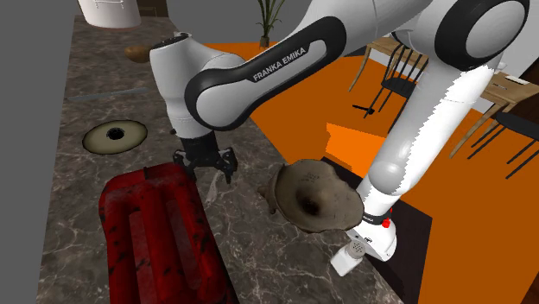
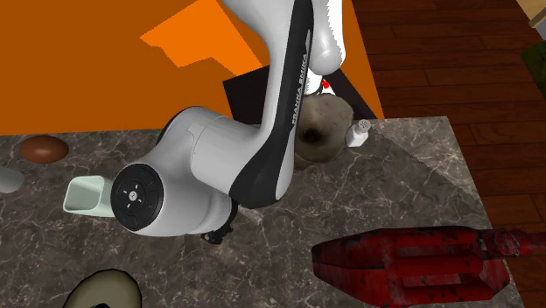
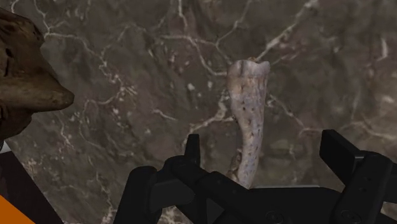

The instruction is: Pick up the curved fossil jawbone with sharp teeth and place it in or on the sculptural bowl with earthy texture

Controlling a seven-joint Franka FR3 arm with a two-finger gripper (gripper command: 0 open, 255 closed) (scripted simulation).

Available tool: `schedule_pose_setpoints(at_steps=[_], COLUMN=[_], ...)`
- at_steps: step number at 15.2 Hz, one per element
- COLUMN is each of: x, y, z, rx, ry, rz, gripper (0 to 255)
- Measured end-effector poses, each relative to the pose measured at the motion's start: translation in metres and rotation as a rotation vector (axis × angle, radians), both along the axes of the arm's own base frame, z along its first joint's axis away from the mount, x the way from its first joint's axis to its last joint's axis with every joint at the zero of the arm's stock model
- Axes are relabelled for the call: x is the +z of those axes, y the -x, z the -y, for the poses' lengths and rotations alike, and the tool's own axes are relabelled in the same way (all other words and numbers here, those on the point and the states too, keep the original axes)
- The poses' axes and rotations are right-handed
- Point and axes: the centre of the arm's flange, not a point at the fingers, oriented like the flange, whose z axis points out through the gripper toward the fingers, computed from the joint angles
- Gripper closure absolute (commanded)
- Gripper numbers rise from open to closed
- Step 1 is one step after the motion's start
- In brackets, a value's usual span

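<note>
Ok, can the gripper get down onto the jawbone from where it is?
Probably yes. The gripper is above the counter with fingers apart, and the jawbone lies flat in line between them, not yet touched. Nothing covers it; the bowl sits off to one side.

Veined marble counter [image 3: 127,76], rough bowl [image 1: 315,197]
</note>
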Motion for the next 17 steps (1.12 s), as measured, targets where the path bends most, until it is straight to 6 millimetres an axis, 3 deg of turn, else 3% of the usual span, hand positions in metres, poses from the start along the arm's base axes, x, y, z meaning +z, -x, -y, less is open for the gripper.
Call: schedule_pose_setpoints(at_steps=[2,3,13,17], x=[0.000,0.000,0.000,0.016], y=[0.000,0.000,0.000,0.001], z=[0.000,0.000,0.000,0.000], rx=[0.000,0.000,0.000,0.000], ry=[0.000,0.000,0.000,0.000], rz=[0.000,0.000,0.000,0.000], gripper=[0,255,255,255])
